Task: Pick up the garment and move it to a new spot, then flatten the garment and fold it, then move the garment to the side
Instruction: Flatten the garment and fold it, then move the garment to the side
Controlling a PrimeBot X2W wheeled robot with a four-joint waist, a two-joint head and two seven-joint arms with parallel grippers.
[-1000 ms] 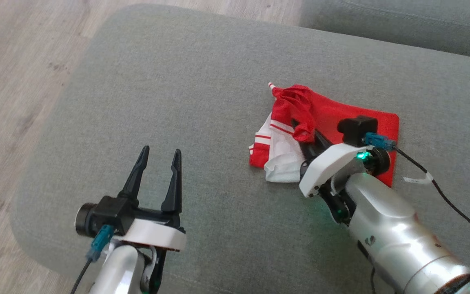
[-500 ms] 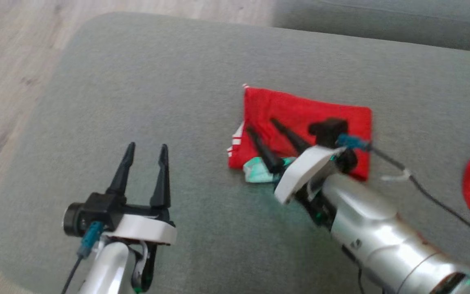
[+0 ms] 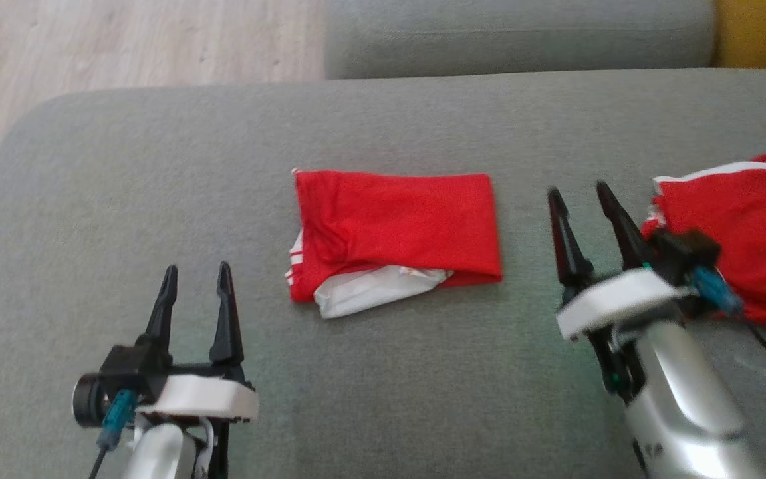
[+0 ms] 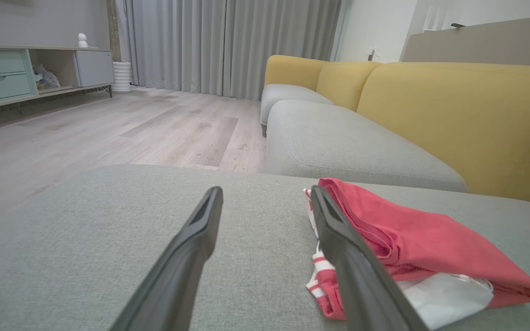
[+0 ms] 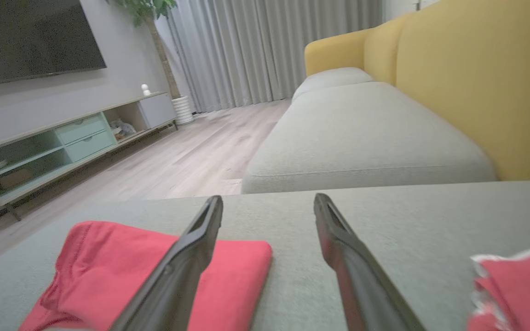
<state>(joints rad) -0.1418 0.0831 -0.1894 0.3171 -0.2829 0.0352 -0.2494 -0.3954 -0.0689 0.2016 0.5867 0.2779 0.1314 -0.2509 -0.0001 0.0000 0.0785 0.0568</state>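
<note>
2 sets of jaws, both spread wide and empty. Why does the robot hold them so? asks the first.

The fold looks done, answers the second. The garment point(image 3: 393, 226) lies as a red rectangle in the middle of the cushion point(image 3: 157, 166), with white lining poking out at its near edge. The left gripper point(image 3: 197, 268) hovers near its left end and the right gripper point(image 3: 578, 190) off its right end, neither touching it. By that reading, only the move to the side is left.

And where is there room for that?

To the left the cushion is bare as far as its rounded edge, where the floor point(image 3: 90, 40) begins. The right is tighter: a 2nd red cloth point(image 3: 742, 233) lies just past the right gripper, whose wrist sits over it. Behind, the cushion meets the sofa seat point(image 3: 522, 33).

What could spoil it?

The layers look loose. A pinch on 1 end alone would probably let the fold open, so both ends want lifting together, well short of the left edge.
</note>
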